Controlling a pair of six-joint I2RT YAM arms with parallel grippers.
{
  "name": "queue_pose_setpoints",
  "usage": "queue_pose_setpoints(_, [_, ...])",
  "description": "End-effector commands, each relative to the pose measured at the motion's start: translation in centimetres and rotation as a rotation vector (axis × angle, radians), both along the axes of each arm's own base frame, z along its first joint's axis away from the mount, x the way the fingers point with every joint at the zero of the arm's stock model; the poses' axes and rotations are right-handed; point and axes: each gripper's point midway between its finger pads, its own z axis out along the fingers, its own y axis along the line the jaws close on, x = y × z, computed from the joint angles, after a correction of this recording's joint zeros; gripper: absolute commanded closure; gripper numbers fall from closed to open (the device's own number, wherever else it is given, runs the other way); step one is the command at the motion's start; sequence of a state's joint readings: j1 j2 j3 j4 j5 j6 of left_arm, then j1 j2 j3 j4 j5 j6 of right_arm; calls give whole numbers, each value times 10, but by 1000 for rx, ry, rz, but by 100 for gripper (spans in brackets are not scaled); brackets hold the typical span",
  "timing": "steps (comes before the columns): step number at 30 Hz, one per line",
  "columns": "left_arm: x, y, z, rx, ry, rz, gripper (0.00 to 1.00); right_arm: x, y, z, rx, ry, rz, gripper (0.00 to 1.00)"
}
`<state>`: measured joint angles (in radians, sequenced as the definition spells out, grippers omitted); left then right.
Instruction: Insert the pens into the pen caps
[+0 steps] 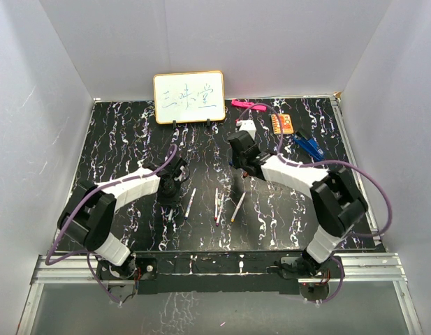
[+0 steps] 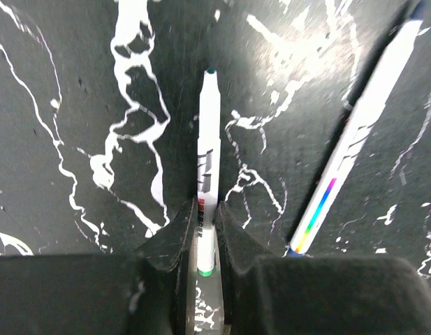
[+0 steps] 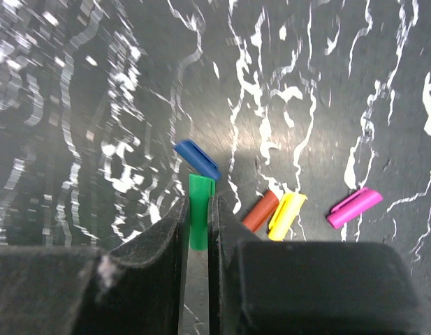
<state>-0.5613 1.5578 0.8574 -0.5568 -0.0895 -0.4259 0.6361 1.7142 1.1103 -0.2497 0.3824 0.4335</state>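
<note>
In the left wrist view my left gripper (image 2: pixel 205 234) is shut on a white-barrelled pen (image 2: pixel 208 153) with a green end, held near that end and pointing away from me. A second pen (image 2: pixel 355 139) with a rainbow stripe lies to its right. In the right wrist view my right gripper (image 3: pixel 198 223) is shut on a green pen cap (image 3: pixel 200 202). A blue cap (image 3: pixel 198 159) touches its far end. Red (image 3: pixel 260 210), yellow (image 3: pixel 286 215) and purple (image 3: pixel 353 208) caps lie to the right. From above, the left gripper (image 1: pixel 168 194) and right gripper (image 1: pixel 244 169) are low over the table, and more pens (image 1: pixel 216 204) lie between them.
A small whiteboard (image 1: pixel 189 98) stands at the back of the black marbled table (image 1: pixel 117 146). A pink marker (image 1: pixel 246 105), an orange card (image 1: pixel 282 123) and a blue object (image 1: pixel 309 145) lie at the back right. White walls close in three sides.
</note>
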Motion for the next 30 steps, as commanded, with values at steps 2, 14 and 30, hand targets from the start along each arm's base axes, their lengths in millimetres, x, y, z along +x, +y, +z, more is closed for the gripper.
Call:
queue_pose_setpoints(2, [44, -18, 30, -76, -222, -18, 100, 15, 13, 74, 147, -233, 26, 100])
queue_pose_setpoints(14, [83, -57, 118, -247, -572, -127, 100, -8, 12, 141, 338, -490, 118, 100])
queue_pose_setpoints(30, [58, -159, 198, -831, -919, -501, 100, -51, 10, 214, 584, -825, 267, 100])
